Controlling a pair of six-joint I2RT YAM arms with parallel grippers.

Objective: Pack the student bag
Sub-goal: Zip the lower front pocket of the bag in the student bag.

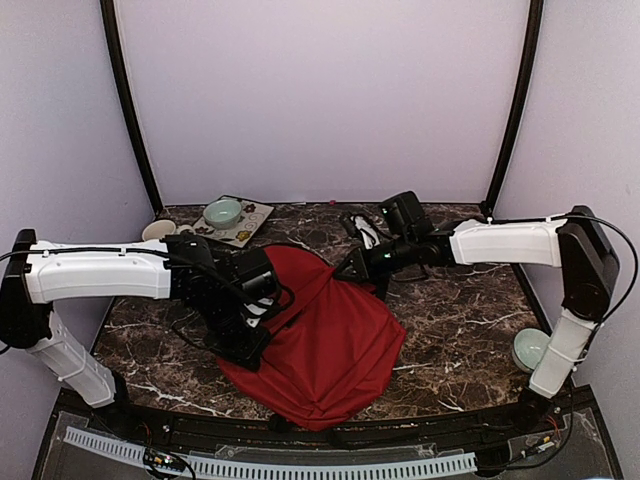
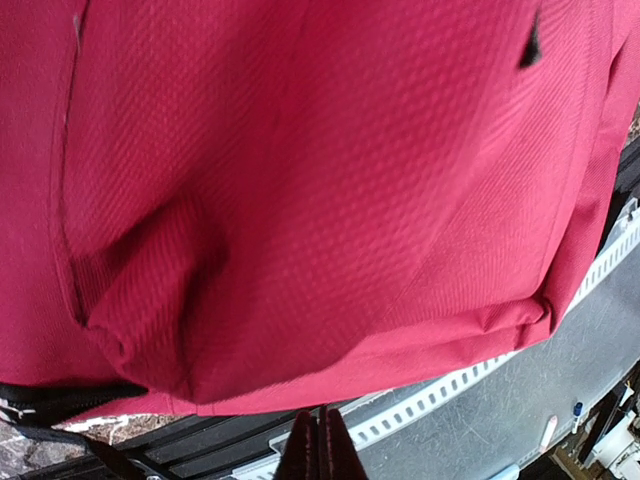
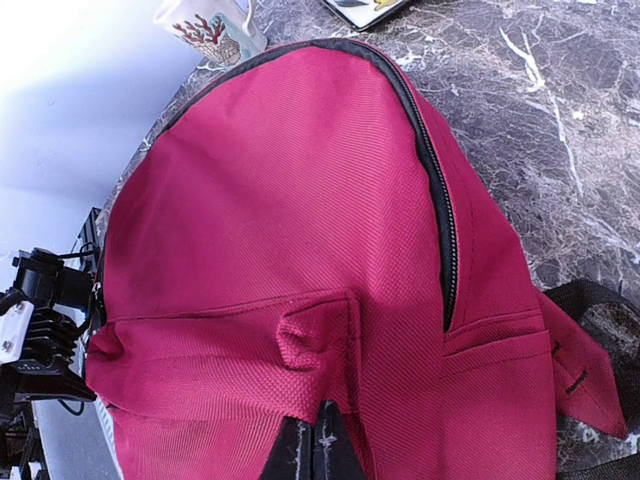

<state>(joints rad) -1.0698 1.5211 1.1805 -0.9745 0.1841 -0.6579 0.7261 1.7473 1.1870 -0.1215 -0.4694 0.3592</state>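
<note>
the student bag [image 1: 330,340] lies flat mid-table, its zipper [image 3: 440,200] apparently closed. the left gripper [image 2: 320,445] is pressed closed at the bag's left side, most likely with bag fabric between its fingers. the right gripper [image 3: 316,440] pinches a fabric fold. beyond sit a cup [image 3: 210,28] and a bowl [image 1: 223,212]. the step looks like opening the bag, so the next move calls for finding the zipper pull.

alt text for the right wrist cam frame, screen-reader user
A dark-red fabric backpack fills most of the frame on a brown marble table, its black zipper curving along the upper edge. At bottom centre the right gripper is shut on a raised fold of the fabric; a white mug with a red coral print stands beyond the backpack.
</note>
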